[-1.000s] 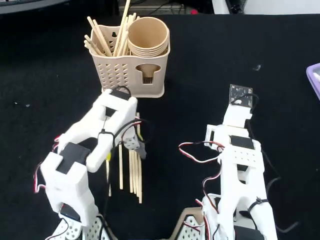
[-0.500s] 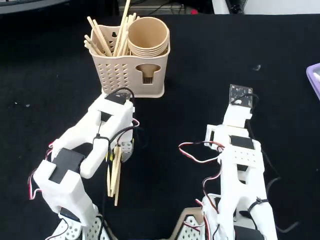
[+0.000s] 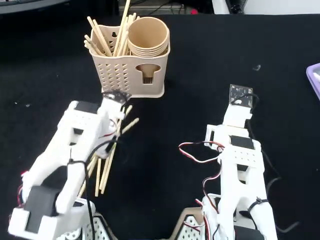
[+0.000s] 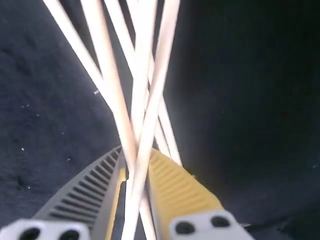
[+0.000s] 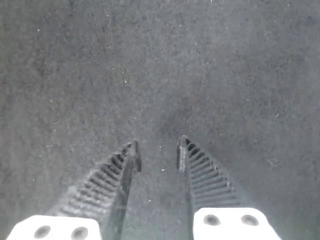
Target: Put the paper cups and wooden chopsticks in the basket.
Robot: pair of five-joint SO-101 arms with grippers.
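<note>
1. Chopsticks (image 4: 141, 115) were pinched in a loose bundle by the left gripper (image 4: 134, 159), its jaws closed down to the thickness of the sticks. They crossed and fanned out beyond the tips, probably because they had been gripped near one end without being squared up.
2. From above, the bundle slanted under the left arm (image 3: 70, 150), near the front of the basket (image 3: 131, 80) but apart from it, with one stick splayed sideways. Whether the far ends touched the table (image 3: 200, 65) could not be told. The hold looked meant for carrying them to the basket.
3. The basket stood upright at the far side of the table. One compartment held stowed chopsticks (image 3: 101, 37) leaning on end, and the other held the paper cups (image 3: 148, 37) nested mouth-up, so the cups seemed already done.
4. The right gripper (image 5: 157, 150) had its jaws slightly apart and held nothing, low over bare table. Its arm was folded back, well apart from the basket, likely parked out of the way.
5. No writing or label could be read. The basket's front bore only a cut-out emblem (image 3: 148, 73), and a purple object (image 3: 314, 77) at the table's edge showed no markings.
</note>
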